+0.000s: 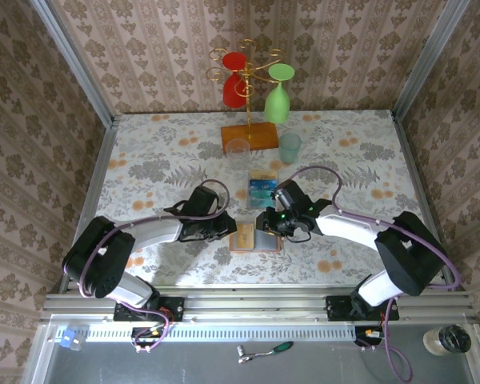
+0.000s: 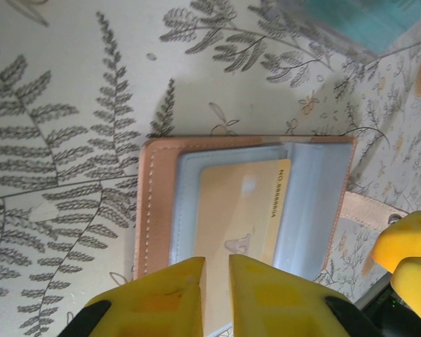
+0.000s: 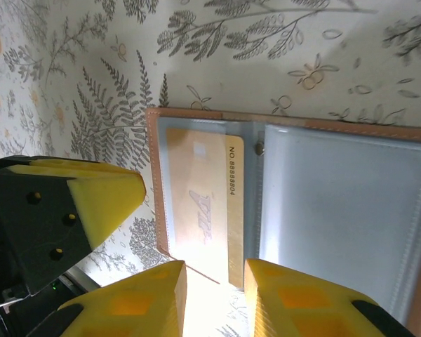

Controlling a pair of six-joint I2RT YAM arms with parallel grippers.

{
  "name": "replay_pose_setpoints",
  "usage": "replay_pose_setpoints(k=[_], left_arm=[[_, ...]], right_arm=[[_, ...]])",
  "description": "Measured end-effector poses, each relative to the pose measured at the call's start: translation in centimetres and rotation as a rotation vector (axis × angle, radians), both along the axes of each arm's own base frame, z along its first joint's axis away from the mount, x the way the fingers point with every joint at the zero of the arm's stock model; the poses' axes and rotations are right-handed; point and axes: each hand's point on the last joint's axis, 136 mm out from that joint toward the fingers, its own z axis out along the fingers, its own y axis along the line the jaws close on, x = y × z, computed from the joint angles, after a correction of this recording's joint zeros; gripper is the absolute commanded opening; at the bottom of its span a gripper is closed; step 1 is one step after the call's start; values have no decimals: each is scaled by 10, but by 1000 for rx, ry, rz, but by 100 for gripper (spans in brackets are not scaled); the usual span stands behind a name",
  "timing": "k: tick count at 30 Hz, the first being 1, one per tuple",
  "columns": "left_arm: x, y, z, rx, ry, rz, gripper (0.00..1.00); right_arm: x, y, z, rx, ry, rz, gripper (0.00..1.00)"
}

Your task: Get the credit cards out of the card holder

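- Card holder [image 1: 254,238]: lies open flat on the counter [image 1: 160,160], between both arms.
- Tan card [image 2: 242,210]: sits in its left pocket.
- Teal cards [image 1: 262,190]: lie just beyond it.
- Left jaws: nearly together at the tan card's edge; cannot tell if anything is gripped.
- Right jaws: apart, over that card's end.

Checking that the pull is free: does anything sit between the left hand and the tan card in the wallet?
Nothing visible does. The left hand is right at the near end of the tan card, over the edge of the open wallet. The right hand is at the same card.
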Motion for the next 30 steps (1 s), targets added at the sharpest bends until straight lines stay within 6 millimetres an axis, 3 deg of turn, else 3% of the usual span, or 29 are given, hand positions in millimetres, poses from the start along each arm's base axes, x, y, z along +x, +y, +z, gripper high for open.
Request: replay_pose_setpoints(k=[10,30], left_arm=[[-3,1,-8,3,9,-3,5],[-7,4,-16,6,15,-3,4]], right_arm=[[-3,9,-15,-9,36,21,28],[2,31,-25,16,63,65,28]])
